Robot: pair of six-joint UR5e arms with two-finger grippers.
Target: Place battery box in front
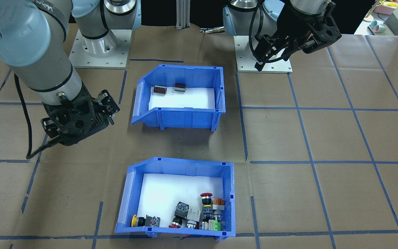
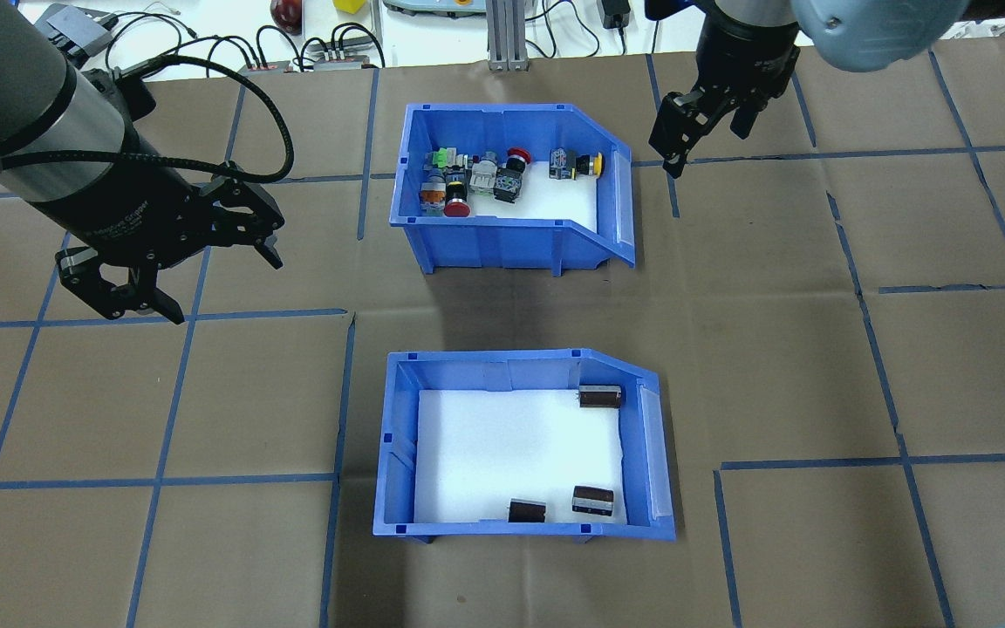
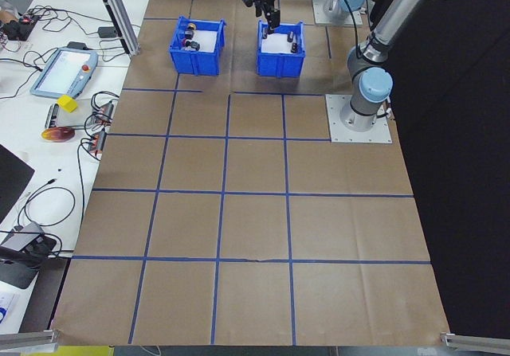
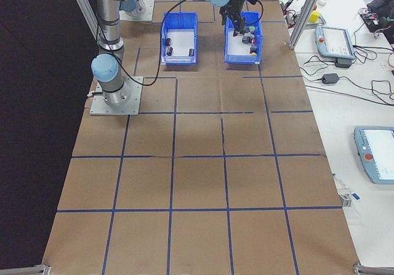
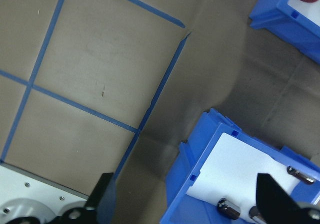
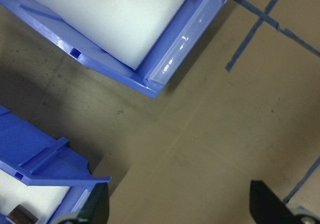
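The battery box (image 2: 398, 436) is a blue bin with a white liner, standing on the near half of the table. Three dark cylinders (image 2: 592, 500) lie in it, and two of them (image 1: 159, 90) show from the front. My left gripper (image 2: 215, 283) hangs open and empty in the air, off to the box's left and farther out. The left wrist view has the box's corner (image 5: 200, 159) between the open fingers (image 5: 105, 199). My right gripper (image 2: 703, 139) is open and empty too, high up by the far bin's sloped end.
A matching blue bin (image 2: 502, 235) with colourful push-buttons and a red mushroom button stands beyond the battery box, a gap of brown paper between them. Blue tape lines cross the table (image 2: 816, 349). Cables and devices lie past the far edge.
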